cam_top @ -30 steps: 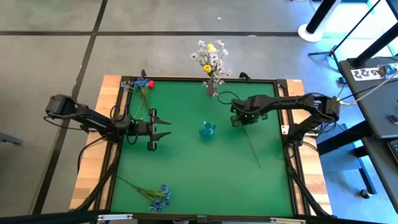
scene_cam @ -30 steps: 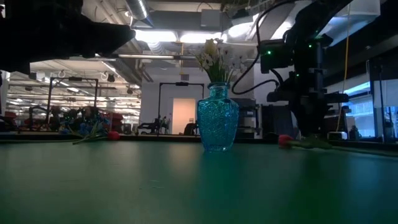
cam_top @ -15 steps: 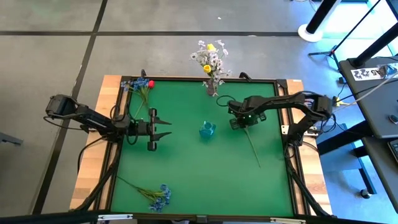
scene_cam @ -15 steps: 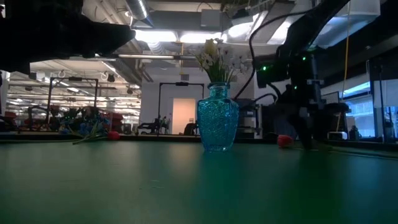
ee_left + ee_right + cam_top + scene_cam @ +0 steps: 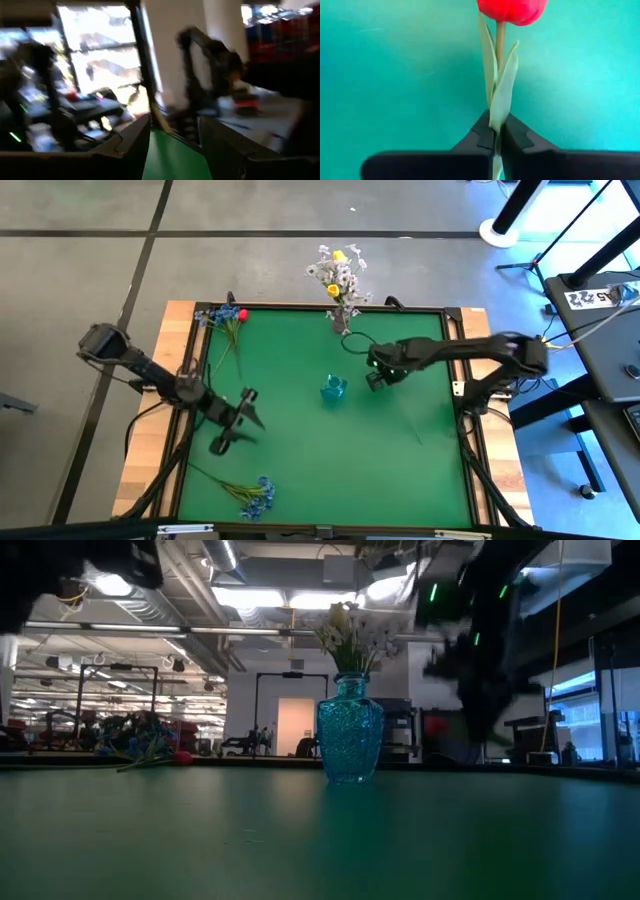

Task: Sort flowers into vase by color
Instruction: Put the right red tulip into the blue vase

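My right gripper (image 5: pixel 376 378) hangs over the mat right of the blue glass vase (image 5: pixel 333 388), shut on a red flower whose bud (image 5: pixel 512 9) shows above the table in the low view (image 5: pixel 435 725). Its thin stem (image 5: pixel 413 432) trails toward the near right. My left gripper (image 5: pixel 250 413) is open over the mat's left half, holding nothing. A second vase (image 5: pixel 341 318) at the far edge holds white and yellow flowers (image 5: pixel 337 272). Blue and red flowers (image 5: pixel 226 315) lie at the far left corner. A blue spray (image 5: pixel 256 496) lies near left. My right gripper pinches the red flower's stem and a leaf (image 5: pixel 497 120) between its two fingers, a short way below the bud. The fingers come from above, pointing down. The bud end is lifted clear of the mat; whether the stem's far end still rests on it I cannot tell.
The blue vase (image 5: pixel 349 740) stands mid-table, between the two grippers. The green mat (image 5: pixel 300 470) is framed by a raised dark border, with wooden strips on the left. The vase of white and yellow flowers sits at the mat's far border.
My right gripper has shut on the red flower's stem and raised it, so the bud has come up off the mat and shifted toward the blue vase. My left arm has swung toward the table's near edge, its gripper turning with it and staying open.
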You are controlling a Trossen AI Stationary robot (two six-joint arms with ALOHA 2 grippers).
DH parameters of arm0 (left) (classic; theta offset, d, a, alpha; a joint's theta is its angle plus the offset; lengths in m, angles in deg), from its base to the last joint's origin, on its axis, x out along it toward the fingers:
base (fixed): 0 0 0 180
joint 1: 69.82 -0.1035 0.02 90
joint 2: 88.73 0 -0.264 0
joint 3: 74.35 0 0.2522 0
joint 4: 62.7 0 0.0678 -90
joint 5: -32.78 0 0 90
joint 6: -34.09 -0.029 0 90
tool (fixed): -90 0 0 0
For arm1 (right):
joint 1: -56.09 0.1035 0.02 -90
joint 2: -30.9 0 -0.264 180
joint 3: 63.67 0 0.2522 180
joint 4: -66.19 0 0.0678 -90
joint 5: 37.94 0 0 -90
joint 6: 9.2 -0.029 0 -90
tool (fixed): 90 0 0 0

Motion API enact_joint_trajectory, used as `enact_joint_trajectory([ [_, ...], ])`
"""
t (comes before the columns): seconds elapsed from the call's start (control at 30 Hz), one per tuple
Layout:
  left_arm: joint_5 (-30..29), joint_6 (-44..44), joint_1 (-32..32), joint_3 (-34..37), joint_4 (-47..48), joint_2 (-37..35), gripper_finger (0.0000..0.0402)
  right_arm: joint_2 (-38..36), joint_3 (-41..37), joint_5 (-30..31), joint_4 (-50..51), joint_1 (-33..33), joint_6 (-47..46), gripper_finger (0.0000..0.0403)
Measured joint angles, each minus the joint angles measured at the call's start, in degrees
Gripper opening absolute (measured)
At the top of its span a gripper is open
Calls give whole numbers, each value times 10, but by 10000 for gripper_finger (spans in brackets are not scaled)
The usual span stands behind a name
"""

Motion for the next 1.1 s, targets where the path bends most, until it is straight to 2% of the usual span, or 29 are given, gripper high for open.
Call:
enact_joint_trajectory([
  [0.1,-59,18,75,-49,93,9,166,-64,18,67,-20,82,-14,8],
  [0.23,-146,66,158,-108,154,55,166,-136,26,236,-160,219,4,6],
  [0.33,-196,85,201,-132,136,116,166,-150,26,369,-307,307,96,6],
  [0.4,-231,106,221,-145,111,160,166,-151,26,419,-403,338,179,6],
  [0.57,-320,175,246,-191,53,268,166,-151,26,440,-607,350,349,5],
  [0.7,-361,235,253,-236,51,339,166,-140,27,485,-709,333,475,4],
  [0.9,-387,285,267,-294,52,414,166,-118,26,462,-768,302,508,5],
  [1.1,-405,301,285,-318,53,439,166,-100,26,458,-773,300,510,3],
])
